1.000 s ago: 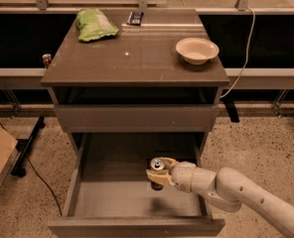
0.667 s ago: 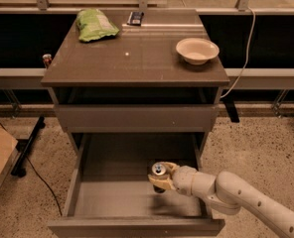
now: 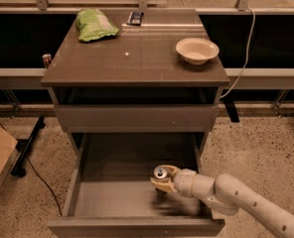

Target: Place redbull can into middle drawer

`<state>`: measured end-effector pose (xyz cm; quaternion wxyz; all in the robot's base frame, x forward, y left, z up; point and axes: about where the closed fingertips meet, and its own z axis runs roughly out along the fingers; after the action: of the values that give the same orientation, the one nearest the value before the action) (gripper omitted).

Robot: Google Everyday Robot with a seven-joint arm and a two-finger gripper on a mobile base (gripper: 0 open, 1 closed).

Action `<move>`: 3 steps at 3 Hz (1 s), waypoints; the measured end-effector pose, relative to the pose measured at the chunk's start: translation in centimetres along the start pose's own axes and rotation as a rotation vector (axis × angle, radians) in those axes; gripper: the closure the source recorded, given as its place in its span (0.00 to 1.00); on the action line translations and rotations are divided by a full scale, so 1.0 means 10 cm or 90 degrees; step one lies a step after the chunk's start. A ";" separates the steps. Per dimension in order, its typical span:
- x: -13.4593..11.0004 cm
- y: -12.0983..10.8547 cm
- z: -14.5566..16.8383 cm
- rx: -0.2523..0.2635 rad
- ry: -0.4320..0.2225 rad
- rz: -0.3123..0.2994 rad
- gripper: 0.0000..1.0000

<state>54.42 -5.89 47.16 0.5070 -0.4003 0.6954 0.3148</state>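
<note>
Middle drawer [image 3: 112, 202] is pulled out, side walls at 9 and 3 o'clock, front rim at 6. My gripper [image 3: 163, 181] sits inside it, nearer the 3 o'clock wall, fingers clamped on the redbull can [image 3: 160, 172]. Can is upright, long axis vertical, silver top facing up. Wide bare floor toward 9 o'clock; tight btwn arm and rt wall.
</note>
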 end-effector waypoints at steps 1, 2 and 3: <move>0.16 -0.05 0.05 -0.005 0.001 0.005 1.00; 0.27 -0.07 0.09 -0.007 0.000 0.013 1.00; 0.27 -0.05 0.11 -0.009 -0.001 0.013 0.84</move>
<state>54.95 -5.86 44.28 0.5009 -0.3965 0.6971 0.3255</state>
